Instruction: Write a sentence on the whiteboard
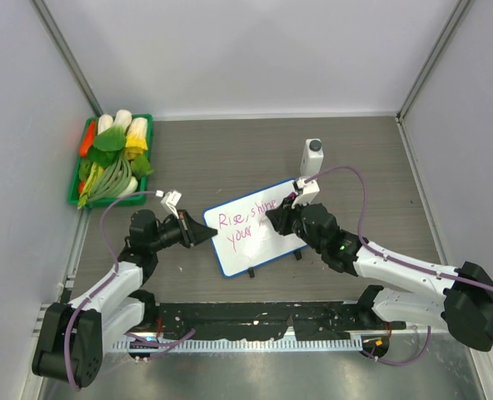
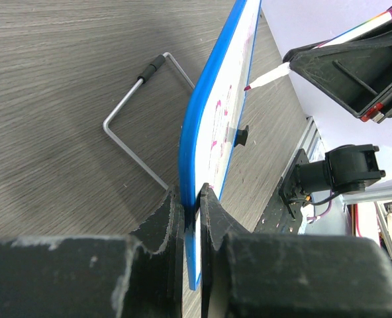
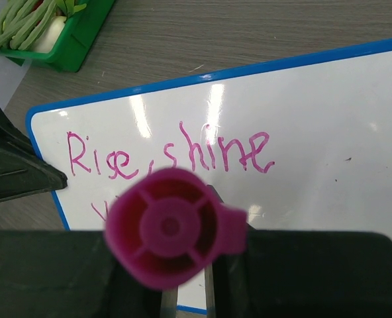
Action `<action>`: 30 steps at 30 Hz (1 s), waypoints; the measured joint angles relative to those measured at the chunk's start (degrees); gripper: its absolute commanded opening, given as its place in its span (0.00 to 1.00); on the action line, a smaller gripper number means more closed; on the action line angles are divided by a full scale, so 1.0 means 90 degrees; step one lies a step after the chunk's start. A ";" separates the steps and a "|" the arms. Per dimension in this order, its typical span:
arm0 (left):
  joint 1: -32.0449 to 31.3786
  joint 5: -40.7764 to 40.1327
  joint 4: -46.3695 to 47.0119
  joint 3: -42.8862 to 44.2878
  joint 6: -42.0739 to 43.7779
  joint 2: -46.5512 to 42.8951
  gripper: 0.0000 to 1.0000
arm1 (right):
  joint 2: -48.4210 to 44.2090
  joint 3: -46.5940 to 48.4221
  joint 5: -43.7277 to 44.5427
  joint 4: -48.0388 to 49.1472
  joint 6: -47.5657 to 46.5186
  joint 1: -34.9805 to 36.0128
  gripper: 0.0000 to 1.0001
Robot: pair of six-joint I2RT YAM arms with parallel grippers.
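Closest thing in the right wrist view was the magenta butt end of the marker [image 3: 173,228], and it blocked nearly all of line 2. The right gripper [image 1: 280,218] had its fingers clamped on that marker, though the cap hid most of them. The left gripper [image 2: 191,199] was pinched shut on the whiteboard's [image 1: 267,248] blue rim. The board sat mid-table between the 2 arms.

The sentence [image 3: 169,156] read "Rise, shine" up top. Below that I could only make out "your" from overhead.

My worry: the board was held at just 1 edge, so pen pressure could pivot it or slip it out of the pinch, and the letters would go crooked. The gripper could also drag through wet ink.

I couldn't tell if the tip [image 2: 265,81] actually touched the surface. It looked just beside it.
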 measured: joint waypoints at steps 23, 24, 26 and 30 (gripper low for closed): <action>0.0002 -0.0012 -0.0012 -0.0012 -0.0007 -0.0010 0.00 | -0.0034 -0.0355 -0.0007 0.0058 0.0121 0.0002 0.01; 0.0002 -0.0012 -0.0012 -0.0012 -0.0007 -0.0010 0.00 | -0.0039 -0.0367 -0.0007 0.0061 0.0129 0.0002 0.01; 0.0002 -0.0012 -0.0012 -0.0012 -0.0007 -0.0010 0.00 | -0.0053 -0.0396 -0.0027 0.0063 0.0151 0.0002 0.01; 0.0002 -0.0017 -0.0015 -0.0012 -0.0007 -0.0010 0.00 | -0.0061 -0.0423 -0.0051 0.0070 0.0175 0.0002 0.01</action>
